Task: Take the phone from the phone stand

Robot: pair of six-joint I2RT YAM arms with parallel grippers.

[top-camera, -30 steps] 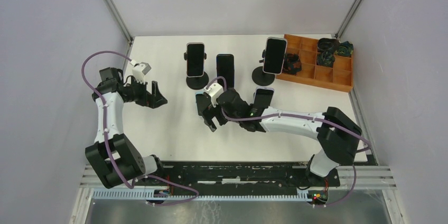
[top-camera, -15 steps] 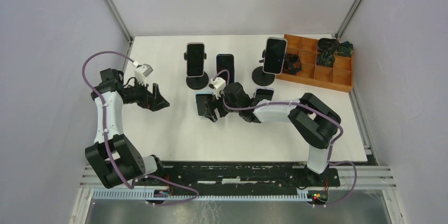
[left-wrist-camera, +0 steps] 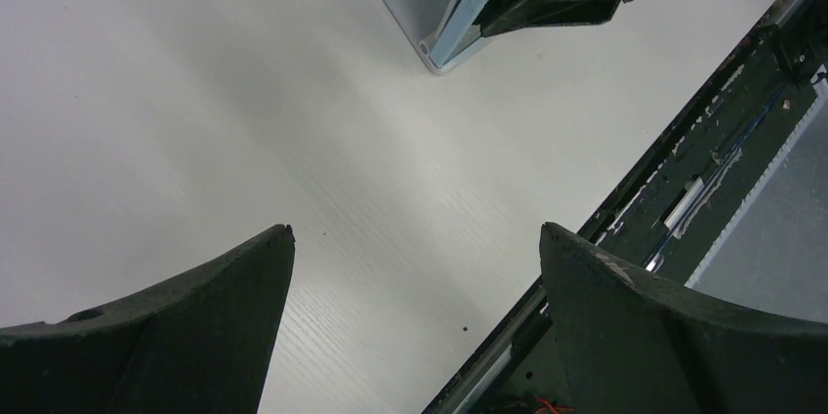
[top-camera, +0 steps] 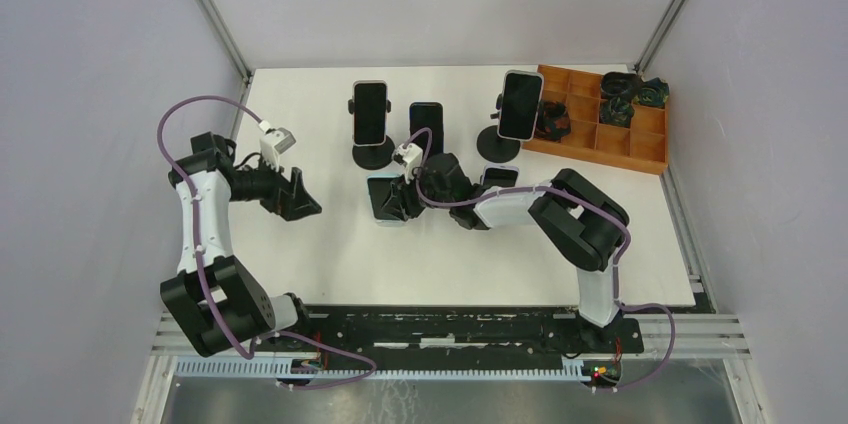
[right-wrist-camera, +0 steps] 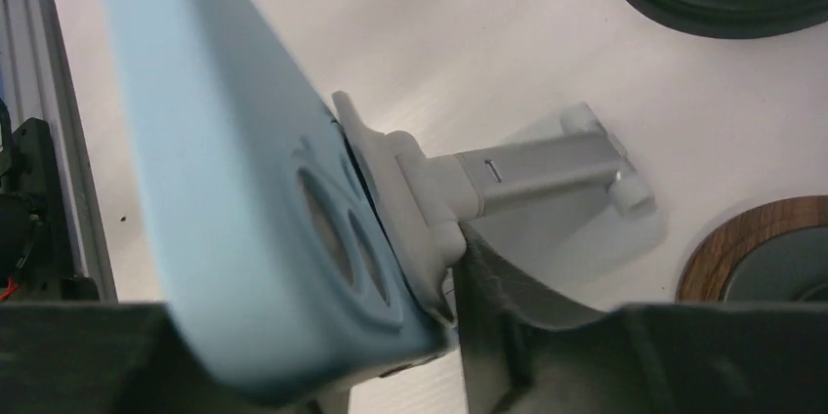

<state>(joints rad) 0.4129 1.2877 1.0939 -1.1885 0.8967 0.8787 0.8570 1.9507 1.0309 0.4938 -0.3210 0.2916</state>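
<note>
Watching the right gripper (top-camera: 393, 201) straddle the pale blue phone (right-wrist-camera: 244, 189), seated on its silver stand (right-wrist-camera: 527, 175) at the overhead view's centre, I can't tell if its jaws pinch, and fear the stand tipping, since the wide-spread left gripper (left-wrist-camera: 415, 238) braces nothing.

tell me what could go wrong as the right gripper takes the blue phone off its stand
The stand looks light and nothing holds it down: the left gripper is open, apart from it. It may lift or tip with the phone.
One finger of the right gripper sits right at the stand's cradle, so it might pinch cradle and phone together.
A black stand is close behind and could get knocked.
</note>
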